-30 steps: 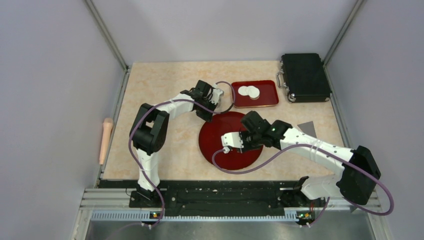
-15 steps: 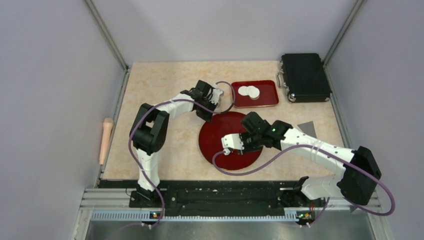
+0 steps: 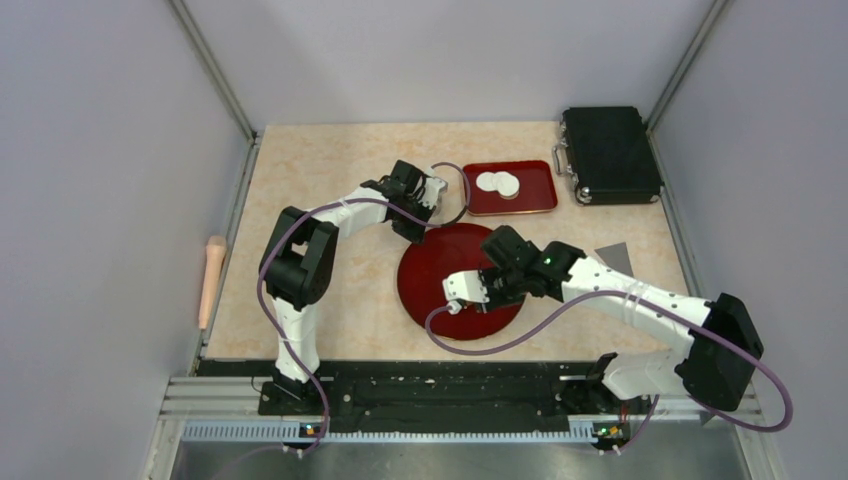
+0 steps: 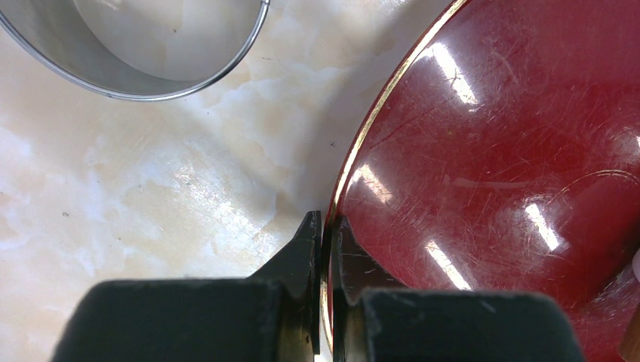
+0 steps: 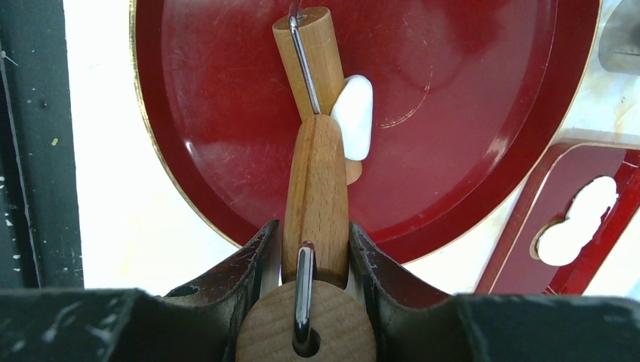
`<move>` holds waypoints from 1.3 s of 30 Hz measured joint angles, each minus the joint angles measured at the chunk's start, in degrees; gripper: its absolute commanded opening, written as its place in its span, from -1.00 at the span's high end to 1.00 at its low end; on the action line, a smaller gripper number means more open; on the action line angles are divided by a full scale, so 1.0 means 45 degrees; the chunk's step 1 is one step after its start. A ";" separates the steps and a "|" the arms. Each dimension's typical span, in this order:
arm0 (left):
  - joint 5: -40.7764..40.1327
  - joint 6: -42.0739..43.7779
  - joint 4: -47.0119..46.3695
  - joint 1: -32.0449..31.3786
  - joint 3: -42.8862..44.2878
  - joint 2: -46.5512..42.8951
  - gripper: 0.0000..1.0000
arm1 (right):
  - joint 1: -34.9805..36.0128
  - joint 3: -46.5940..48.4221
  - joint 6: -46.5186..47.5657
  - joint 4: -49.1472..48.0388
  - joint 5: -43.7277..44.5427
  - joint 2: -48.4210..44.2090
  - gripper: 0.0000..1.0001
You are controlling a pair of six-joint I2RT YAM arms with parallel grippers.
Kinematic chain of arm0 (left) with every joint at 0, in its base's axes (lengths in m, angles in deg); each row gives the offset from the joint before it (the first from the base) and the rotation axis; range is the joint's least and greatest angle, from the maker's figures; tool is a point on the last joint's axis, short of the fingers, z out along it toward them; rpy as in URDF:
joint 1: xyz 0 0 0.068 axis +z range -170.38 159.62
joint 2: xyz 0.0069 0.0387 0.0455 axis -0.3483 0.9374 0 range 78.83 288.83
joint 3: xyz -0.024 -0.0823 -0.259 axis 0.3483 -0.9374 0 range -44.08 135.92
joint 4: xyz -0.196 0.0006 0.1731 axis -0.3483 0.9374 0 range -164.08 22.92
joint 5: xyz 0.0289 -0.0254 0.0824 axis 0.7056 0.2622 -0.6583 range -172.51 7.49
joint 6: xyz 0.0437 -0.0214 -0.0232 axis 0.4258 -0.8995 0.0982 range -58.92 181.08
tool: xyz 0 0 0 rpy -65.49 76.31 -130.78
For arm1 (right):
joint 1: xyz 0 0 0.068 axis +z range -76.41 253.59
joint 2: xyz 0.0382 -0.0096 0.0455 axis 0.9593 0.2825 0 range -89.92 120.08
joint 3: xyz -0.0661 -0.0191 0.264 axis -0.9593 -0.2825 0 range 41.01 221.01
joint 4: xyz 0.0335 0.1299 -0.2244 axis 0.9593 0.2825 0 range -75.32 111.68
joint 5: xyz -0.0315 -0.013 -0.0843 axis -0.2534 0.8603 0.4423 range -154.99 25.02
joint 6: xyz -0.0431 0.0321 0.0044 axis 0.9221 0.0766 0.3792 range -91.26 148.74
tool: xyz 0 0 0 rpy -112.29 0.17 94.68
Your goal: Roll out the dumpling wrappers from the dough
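The rim of the round red plate (image 4: 490, 151) is pinched between the clenched fingers of the left gripper (image 4: 326, 226), and that thin hold could be pulled loose by a hard rolling push. The wooden roller (image 5: 315, 181) is clamped by the right gripper (image 5: 312, 226). The dough (image 5: 353, 117) is seen ahead of its fingertips, beside the roller's far end rather than under it, so it could be shoved aside instead of flattened. The dumpling wrappers (image 5: 581, 219) are seen well off to the right of those fingers.
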 measured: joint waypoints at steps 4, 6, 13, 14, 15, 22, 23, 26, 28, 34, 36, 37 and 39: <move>0.0000 0.0000 0.0000 0.0000 0.0000 0.0000 1.00 | 0.0024 0.0039 0.0000 0.0136 -0.0083 -0.0029 1.00; 0.0000 0.0000 0.0000 0.0000 0.0000 0.0000 1.00 | 0.0029 0.0087 0.0000 0.0194 -0.0189 -0.0058 1.00; 0.0015 -0.0005 0.0000 0.0010 0.0000 0.0000 1.00 | 0.0112 0.0112 0.0015 0.0350 -0.0782 -0.0058 1.00; 0.0019 0.0000 0.0000 0.0010 0.0000 0.0000 1.00 | 0.0117 0.0146 0.0010 0.0408 -0.0874 -0.0058 1.00; 0.0019 -0.0005 0.0000 0.0010 0.0000 0.0000 1.00 | 0.0141 0.0170 -0.0005 0.0437 -0.1146 -0.0053 1.00; 0.0044 0.0000 0.0000 0.0010 0.0000 0.0000 1.00 | 0.0495 0.0238 -0.0019 0.0646 -0.2725 0.0039 1.00; 0.0044 0.0000 0.0000 0.0010 0.0000 0.0000 1.00 | 0.0510 0.0238 -0.0024 0.0641 -0.2851 0.0044 1.00; 0.0044 -0.0005 0.0000 0.0010 0.0000 0.0000 1.00 | 0.0578 0.0238 -0.0126 0.0607 -0.3089 0.0087 1.00; 0.0044 0.0000 0.0000 0.0010 0.0000 0.0000 1.00 | 0.0612 0.0223 -0.0403 0.0437 -0.2909 0.0068 1.00; 0.0049 -0.0005 -0.0005 0.0010 0.0000 0.0000 1.00 | 0.0787 -0.0010 -0.1263 -0.0947 -0.0831 0.0102 1.00; 0.0053 -0.0005 -0.0005 0.0010 0.0000 0.0000 1.00 | 0.0835 -0.0015 -0.1384 -0.1360 -0.0097 0.0272 1.00; 0.0058 -0.0005 -0.0005 0.0010 0.0000 0.0000 1.00 | 0.0860 -0.0015 -0.1447 -0.1627 0.0233 0.0393 1.00; 0.0068 -0.0005 -0.0005 0.0010 0.0000 0.0000 1.00 | 0.0894 -0.0015 -0.1511 -0.2195 0.0874 0.0670 1.00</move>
